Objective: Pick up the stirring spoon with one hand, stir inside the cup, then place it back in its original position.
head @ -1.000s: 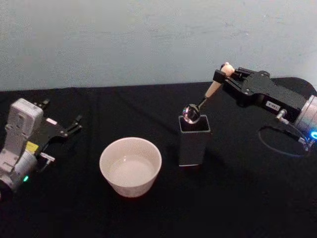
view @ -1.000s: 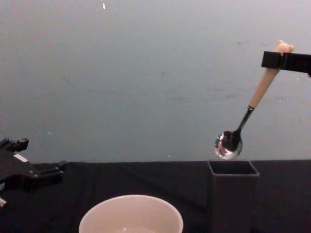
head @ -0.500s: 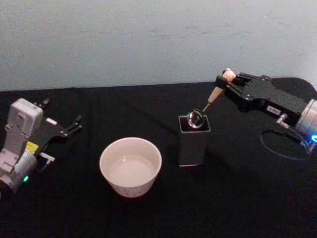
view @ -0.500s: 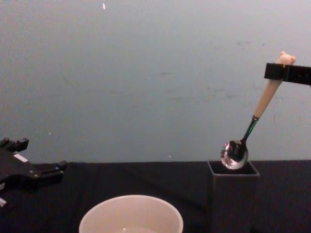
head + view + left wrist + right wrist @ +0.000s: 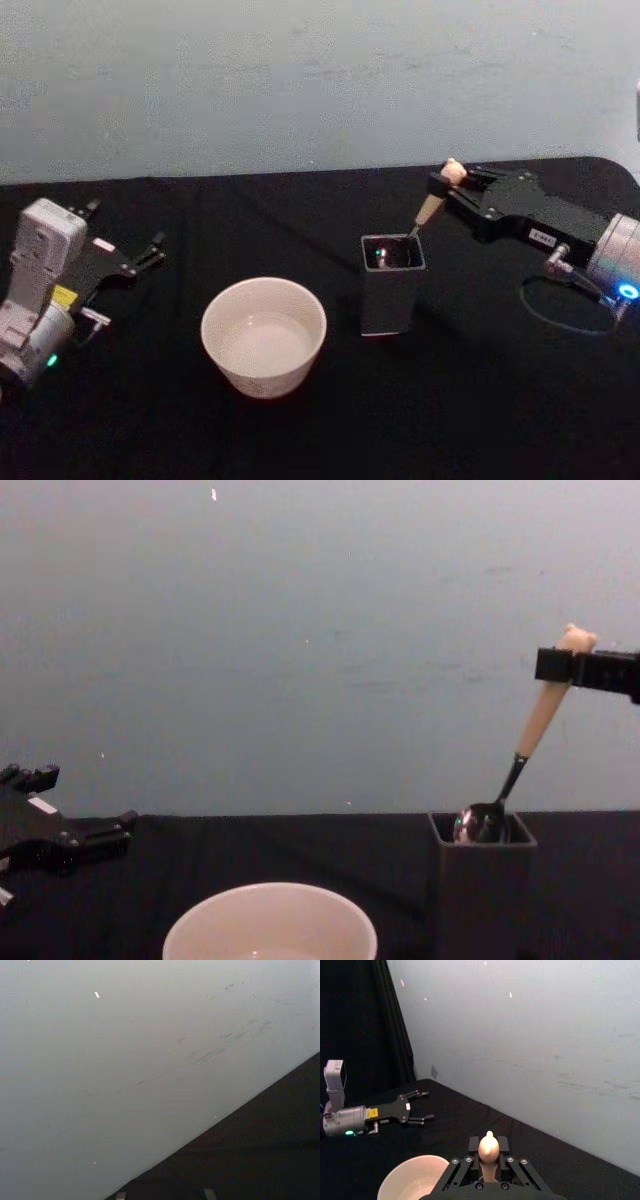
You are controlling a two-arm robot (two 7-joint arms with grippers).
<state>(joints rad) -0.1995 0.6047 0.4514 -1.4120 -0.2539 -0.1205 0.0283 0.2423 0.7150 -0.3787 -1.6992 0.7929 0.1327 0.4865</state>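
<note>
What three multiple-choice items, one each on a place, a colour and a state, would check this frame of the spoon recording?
1. Where is the bowl of the stirring spoon?
A. inside the cup
B. at the mouth of the dark grey holder
C. flat on the table

2. What colour is the cup?
A. cream-white
B. red
C. dark grey

3. What is the state of the right gripper?
A. open above the cup
B. shut on the spoon's handle
C. parked at the table's left edge

Key: 1 B, the chest view shows the shiny bowl just inside the rim of the holder. 2 A, the head view shows a pale round cup on the black table. 3 B, the right wrist view shows the fingers closed around the beige handle below its knob, while the left gripper rests open at the left.
</note>
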